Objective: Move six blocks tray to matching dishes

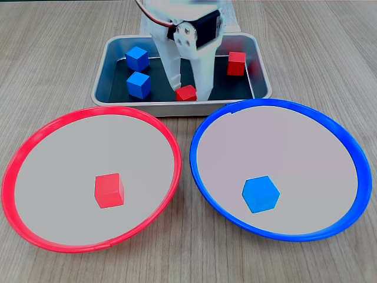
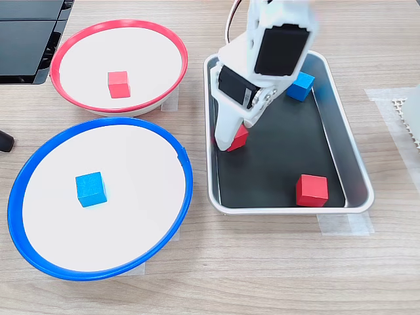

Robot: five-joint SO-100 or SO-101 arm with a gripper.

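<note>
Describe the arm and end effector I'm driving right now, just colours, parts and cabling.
White plastic arm with black rectangular servo blocks set into it. The end effector has white, tapering fingers, and a round white servo horn with small screw holes shows in a fixed view. Thin red and white wires run along the upper arm.

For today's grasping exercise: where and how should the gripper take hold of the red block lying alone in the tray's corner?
Grip the lone red block across two opposite flat sides, coming straight down from above. It sits flat in the tray, close to the rim, with little free space on one side.
</note>
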